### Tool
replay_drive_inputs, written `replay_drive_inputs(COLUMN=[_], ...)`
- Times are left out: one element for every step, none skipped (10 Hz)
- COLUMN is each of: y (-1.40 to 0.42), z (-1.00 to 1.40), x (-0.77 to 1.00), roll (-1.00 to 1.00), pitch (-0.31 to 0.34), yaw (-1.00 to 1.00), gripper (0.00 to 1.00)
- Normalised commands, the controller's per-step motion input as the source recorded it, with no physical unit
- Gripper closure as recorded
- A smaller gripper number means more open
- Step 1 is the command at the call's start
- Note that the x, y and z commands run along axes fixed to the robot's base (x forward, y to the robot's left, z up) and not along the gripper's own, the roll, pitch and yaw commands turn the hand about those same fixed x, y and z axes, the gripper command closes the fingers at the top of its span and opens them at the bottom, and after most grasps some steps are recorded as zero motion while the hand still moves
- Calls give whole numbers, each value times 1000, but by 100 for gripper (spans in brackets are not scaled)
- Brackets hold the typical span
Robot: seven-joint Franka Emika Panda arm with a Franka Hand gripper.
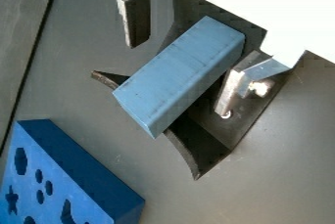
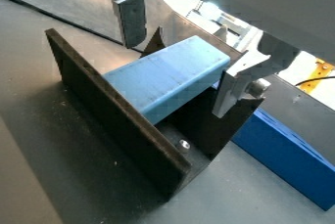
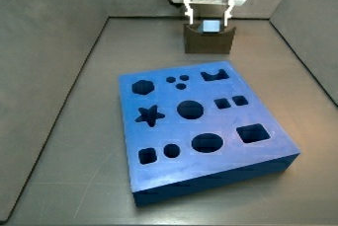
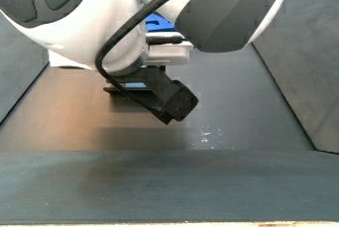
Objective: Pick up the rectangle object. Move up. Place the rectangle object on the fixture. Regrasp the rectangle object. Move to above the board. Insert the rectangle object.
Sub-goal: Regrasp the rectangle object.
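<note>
Meanwhile, the gripper [image 1: 186, 54] hung over the fixture [image 2: 118, 130] behind the board [image 3: 199, 126], its fingers [image 1: 135, 18] spread apart and clear of the rectangle object [image 1: 177, 73], which lay tilted in the fixture.

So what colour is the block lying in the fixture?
Light blue, plain: the rectangle object shows best in a wrist view, between the gripper fingers.

Layout: fixture behind board, hand above fixture.
Rectangle object [image 1: 181, 74] lies tilted in the fixture [image 2: 118, 120], between the hand's [image 1: 197, 54] fingers [image 1: 244, 83]. In a side view, the board [image 3: 199, 126] sits in front of the fixture.
</note>
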Motion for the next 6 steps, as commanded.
replay_drive_inputs(y=[4,1,-4,-5,-3,-3], z=[1000,1000,1000,1000,930,702], x=[-4,-23,-29,-40,-42,-39], roll=[-78,-31,13,45,58,78], pitch=[-18,4,21,59,78,107], yaw=[51,54,51,45,39,24], gripper=[0,0,0,0,0,0])
